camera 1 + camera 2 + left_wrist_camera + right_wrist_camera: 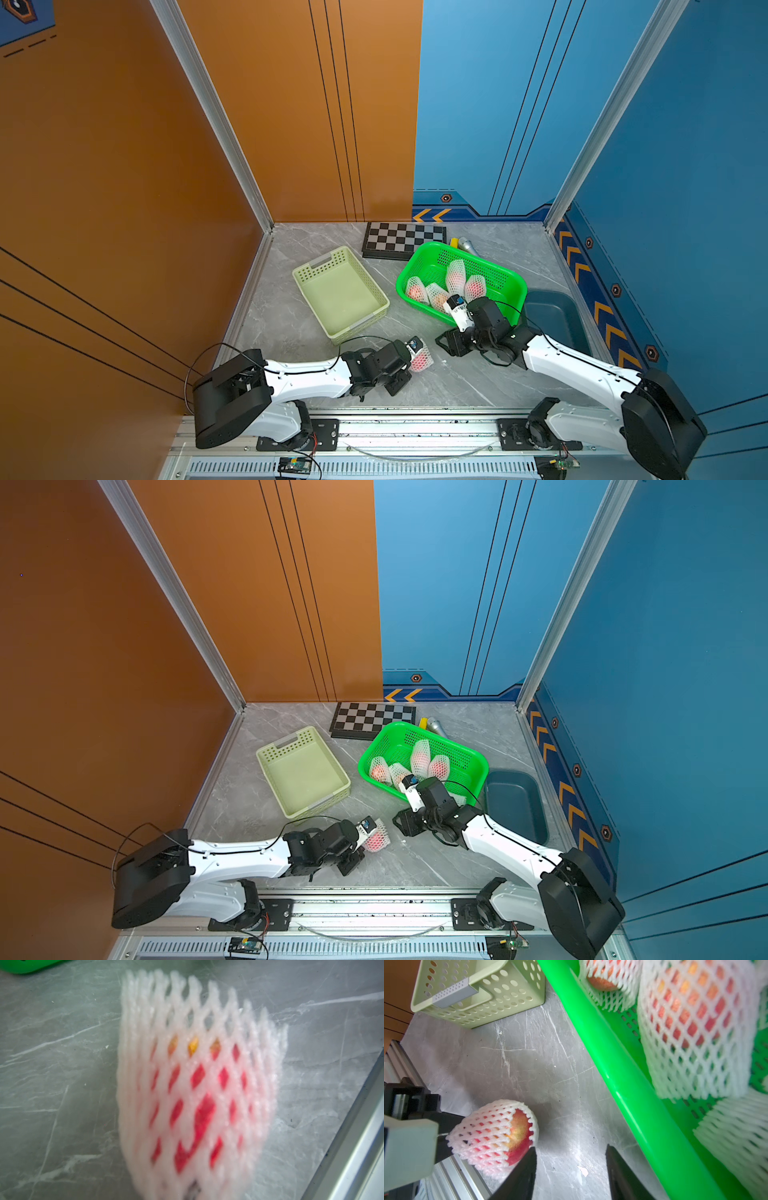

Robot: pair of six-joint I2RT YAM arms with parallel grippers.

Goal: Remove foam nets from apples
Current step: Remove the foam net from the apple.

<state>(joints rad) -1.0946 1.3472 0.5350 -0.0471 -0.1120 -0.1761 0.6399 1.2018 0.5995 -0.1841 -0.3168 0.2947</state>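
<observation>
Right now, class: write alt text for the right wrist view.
The left gripper pinches a white foam mesh net half-sleeving a red-and-yellow apple against a grey marbled tabletop. The right gripper, black jaws open, hovers nearby, beside a bright green plastic basket of netted apples.

Notebook entry: you are running in a robot test cell, a lab rig. Evidence: flat orange wall panel [104, 166] and blue wall panel [685, 166] joined by bare aluminium frame posts [216, 112]; grey marble-patterned tabletop [436, 386]; black-and-white checkerboard [401, 240] at the back; slotted aluminium rail [415, 428] carrying the white-and-black left arm [303, 374] and right arm [573, 365]; exposed circuit board [294, 463] at the front edge.
</observation>
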